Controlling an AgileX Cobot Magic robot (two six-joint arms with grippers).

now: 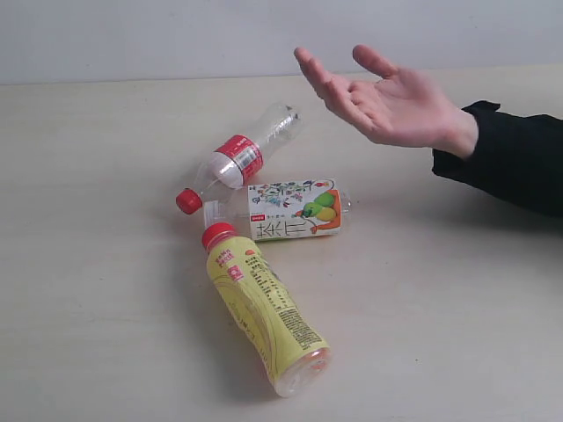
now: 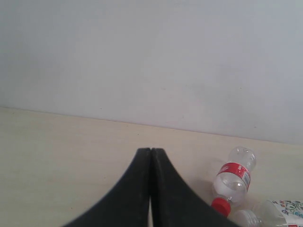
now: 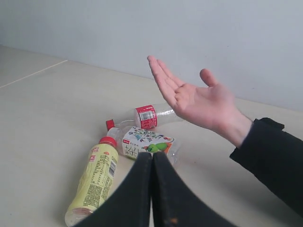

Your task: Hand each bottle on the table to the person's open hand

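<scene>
Three bottles lie on their sides, close together, on the beige table (image 1: 97, 220). The yellow bottle with a red cap (image 1: 264, 312) is nearest the front. Behind it is the bottle with a white-orange illustrated label (image 1: 290, 211), and behind that the clear bottle with a red label and cap (image 1: 237, 158). The person's open hand (image 1: 387, 101) hovers palm up over the back right of the table. Neither gripper shows in the exterior view. My left gripper (image 2: 151, 150) is shut and empty, away from the red-label bottle (image 2: 232, 177). My right gripper (image 3: 152, 154) is shut and empty, short of the illustrated bottle (image 3: 147, 142).
The person's black sleeve (image 1: 519, 158) reaches in from the right edge. A pale wall (image 1: 176, 35) runs behind the table. The yellow bottle (image 3: 94, 179) and the hand (image 3: 199, 101) also show in the right wrist view.
</scene>
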